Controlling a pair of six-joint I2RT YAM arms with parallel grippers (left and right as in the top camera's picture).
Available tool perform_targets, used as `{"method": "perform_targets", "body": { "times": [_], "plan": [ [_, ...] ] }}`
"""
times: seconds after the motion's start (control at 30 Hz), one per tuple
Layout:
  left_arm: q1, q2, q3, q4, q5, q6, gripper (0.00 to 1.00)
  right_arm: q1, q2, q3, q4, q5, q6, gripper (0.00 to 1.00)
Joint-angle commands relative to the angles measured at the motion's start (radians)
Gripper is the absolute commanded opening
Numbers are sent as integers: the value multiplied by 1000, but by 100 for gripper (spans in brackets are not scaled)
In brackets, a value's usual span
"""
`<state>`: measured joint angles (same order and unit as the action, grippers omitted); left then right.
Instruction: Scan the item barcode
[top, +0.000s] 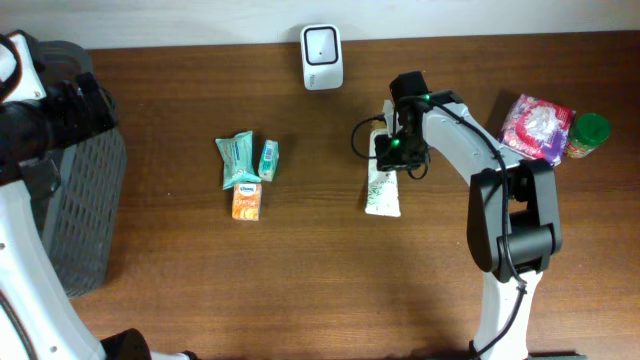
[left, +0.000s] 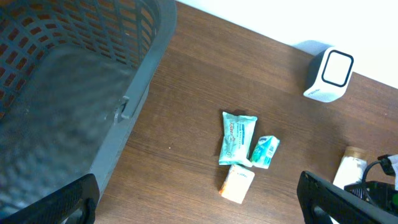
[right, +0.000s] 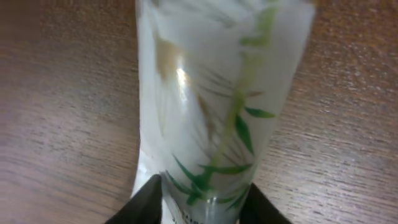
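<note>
The item, a white tube printed with green leaves, lies on the brown table right of centre. My right gripper is down over the tube's far end. In the right wrist view the tube fills the frame, and the right gripper's black fingers are still closing on it. The white barcode scanner stands at the table's back edge, apart from the tube. My left gripper hangs open high over the table beside the basket, with nothing between its fingers.
A grey mesh basket stands at the left. A teal packet, a small teal box and an orange box lie left of centre. A pink pack and a green-lidded jar sit at the far right.
</note>
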<state>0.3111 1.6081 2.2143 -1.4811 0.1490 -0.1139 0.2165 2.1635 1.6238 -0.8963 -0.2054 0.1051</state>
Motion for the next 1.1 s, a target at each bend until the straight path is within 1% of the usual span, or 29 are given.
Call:
{"method": "perform_targets", "body": {
  "times": [0.0, 0.03, 0.1, 0.17, 0.2, 0.27, 0.3, 0.37, 0.43, 0.47, 0.5, 0.53, 0.67, 0.7, 0.77, 0.8, 0.87, 0.93, 1.07],
  "plan": [
    [4, -13, 10, -2, 0, -4, 99, 1, 5, -11, 16, -9, 8, 35],
    [4, -13, 10, -2, 0, -4, 99, 5, 5, -12, 15, -9, 8, 48],
    [4, -13, 10, -2, 0, -4, 99, 22, 5, -24, 20, -9, 8, 54],
    [4, -13, 10, -2, 0, -4, 99, 55, 5, -70, 65, 0, 8, 53],
    [4, -13, 10, -2, 0, -4, 99, 66, 5, -82, 80, 7, 8, 45],
    [4, -13, 10, -2, 0, -4, 99, 71, 5, -74, 89, 7, 9, 15],
    [4, -13, 10, -2, 0, -4, 99, 70, 2, -53, 80, 7, 9, 4],
    [4, -13, 10, -2, 0, -4, 99, 71, -5, 61, 6, 6, 8, 4],
    [4, -13, 10, -2, 0, -4, 99, 71, -5, 244, -74, 6, 8, 4],
    [4, -13, 10, -2, 0, -4, 99, 71, -5, 302, -80, 6, 8, 4],
    [4, -13, 10, -2, 0, -4, 99, 72, -5, 373, -52, -4, 9, 4],
    [4, -13, 10, -2, 0, -4, 99, 79, -5, 393, 32, -32, 23, 4],
    [4, -13, 10, -2, 0, -4, 99, 108, 14, 388, 389, -19, 94, 4],
    [4, -13, 10, -2, 0, -4, 99, 110, 28, 388, 472, -19, 134, 4],
    [4, -13, 10, -2, 0, -4, 99, 110, 67, 388, 613, -19, 260, 4],
    [4, -13, 10, -2, 0, -4, 99, 111, 90, 388, 675, -20, 357, 4],
    [4, -13, 10, -2, 0, -4, 99, 111, 128, 389, 747, -24, 504, 4],
    [4, -13, 10, -2, 0, -4, 99, 119, 185, 389, 807, -35, 618, 4],
    [4, -13, 10, -2, 0, -4, 99, 125, 212, 389, 809, -42, 633, 4]
  ]
}}
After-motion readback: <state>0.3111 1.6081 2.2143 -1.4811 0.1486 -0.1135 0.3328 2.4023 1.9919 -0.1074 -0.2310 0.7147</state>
